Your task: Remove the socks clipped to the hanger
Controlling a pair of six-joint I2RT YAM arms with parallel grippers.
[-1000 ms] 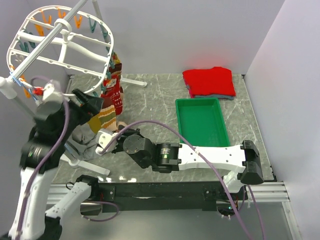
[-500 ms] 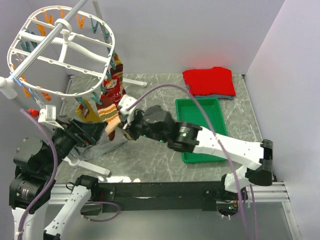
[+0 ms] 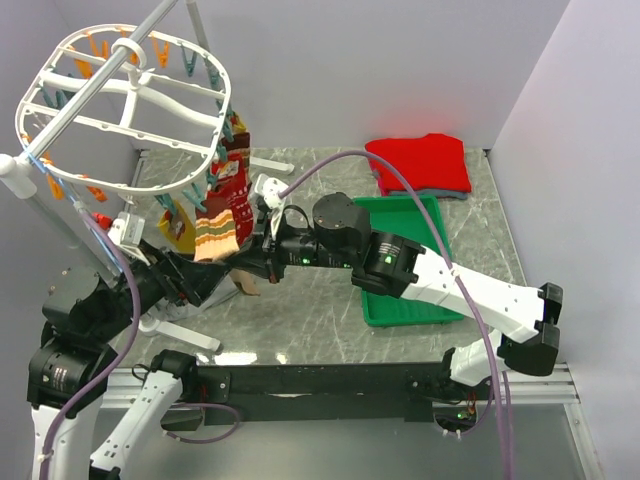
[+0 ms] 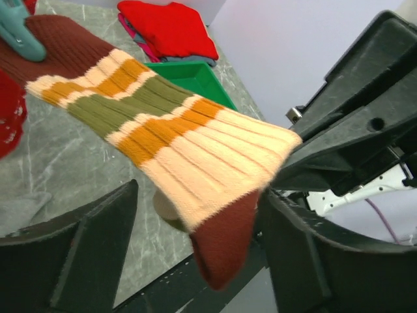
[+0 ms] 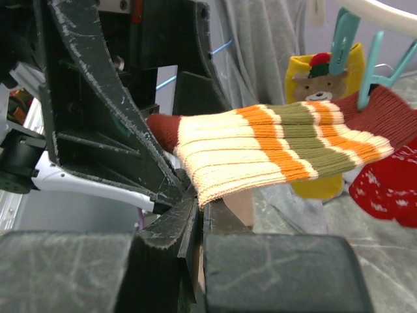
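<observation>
R gripper: jaws are clenched tight, w/ the cream edge of the striped sock pinched btwn the fingertips. From that pinch the sock is drawn out taut, up toward the hanger.

L gripper: jaws are spread wide, one finger on either side of the sock's maroon toe end, which droops btwn them. Nothing is gripped. Whether the toe brushes the L fingers can't be told. Both grippers are met nose to nose below the hanger's near-right rim, w/ the R fingertips just beside the L ones.

The striped sock's other maroon end is held by a teal clip on the hanger rim, so the sock is clipped at one end and pinched at the other. A yellow sock w/ a bear face is seen hung from the same stretch of rim, just behind the striped one. A red patterned sock is also hung there, next to both.

Containers: a green tray is set well to the right of the hanger. Its near part is crossed by the R arm. In the part left visible, only plain green floor shows. The covered part can't be judged. A red folded garment is laid beyond the tray, farther right of the hanger, outside the tray.
</observation>
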